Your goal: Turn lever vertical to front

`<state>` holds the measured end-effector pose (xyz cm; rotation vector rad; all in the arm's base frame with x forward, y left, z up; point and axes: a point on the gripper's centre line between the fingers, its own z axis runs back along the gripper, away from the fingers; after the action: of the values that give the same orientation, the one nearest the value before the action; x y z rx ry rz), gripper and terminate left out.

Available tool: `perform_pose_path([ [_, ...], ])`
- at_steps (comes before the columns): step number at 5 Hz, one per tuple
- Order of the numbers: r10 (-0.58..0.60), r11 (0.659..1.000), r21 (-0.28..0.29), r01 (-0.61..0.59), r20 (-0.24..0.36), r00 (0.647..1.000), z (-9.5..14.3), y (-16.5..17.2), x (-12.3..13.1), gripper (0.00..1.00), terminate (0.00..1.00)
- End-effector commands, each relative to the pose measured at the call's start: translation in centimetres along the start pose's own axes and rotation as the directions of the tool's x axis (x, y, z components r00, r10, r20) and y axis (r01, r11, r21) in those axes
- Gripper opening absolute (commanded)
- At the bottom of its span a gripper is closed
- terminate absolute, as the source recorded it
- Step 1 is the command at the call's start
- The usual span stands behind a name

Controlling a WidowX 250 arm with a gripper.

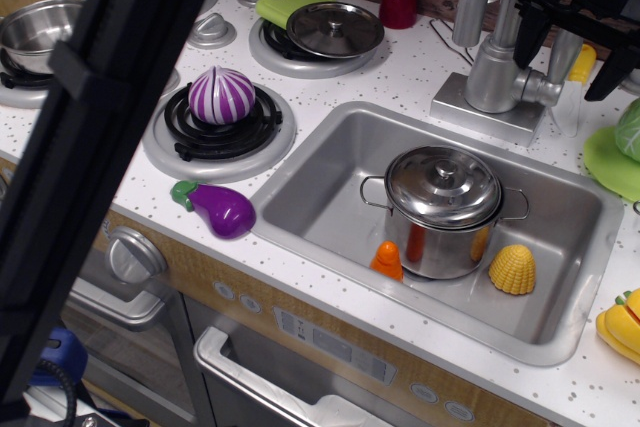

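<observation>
Lever [563, 69] work is sitting at the approach-and-contact stage, judging from how things are lying: the handle is standing roughly upright off the right side of the faucet body [497, 72], joined to it by a short stub, and no turn toward the front is showing yet.

Taking the sink [330, 162] as the landmark and going from largest down: the white speckled desk [400, 57] is wrapping around it on every side. A wide black bar [90, 137], out of focus, is crossing the view well to the sink's left. Inside the sink, a lidded steel pot [444, 209] is standing near the middle, with a yellow corn piece [512, 269] just to its right and a small orange piece [387, 260] touching or nearly touching its left front. Left of the sink, a purple striped onion [222, 95] is resting on a burner, and a purple eggplant [215, 209] is lying by the sink's front-left corner.

Behind the middle of the sink's back edge, the faucet is rising from its base, and the black gripper [568, 32] is hanging over the lever with its fingers spread to either side of the handle; whether they are touching it cannot be told.

The next move is probably calling for bracing on the paddle and sweeping its tip down toward the sink.
</observation>
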<state>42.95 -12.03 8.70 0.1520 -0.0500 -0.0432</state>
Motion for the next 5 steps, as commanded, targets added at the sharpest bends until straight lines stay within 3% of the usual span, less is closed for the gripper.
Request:
perform_pose_path([
  [1, 0.000, 1.000, 0.000, 0.000, 0.000, 1.000, 0.0, 0.0, 0.0, 1.00, 0.00],
  [2, -0.031, 0.994, 0.104, 0.020, 0.105, 0.994, 0.6, -0.4, 0.3, 1.00, 0.00],
  [4, 0.025, 0.990, 0.123, -0.067, 0.316, 0.948, 1.6, -0.6, 0.7, 1.00, 0.00],
  [5, 0.022, 0.994, 0.094, -0.060, 0.359, 0.933, 1.9, 0.4, 1.8, 1.00, 0.00],
])
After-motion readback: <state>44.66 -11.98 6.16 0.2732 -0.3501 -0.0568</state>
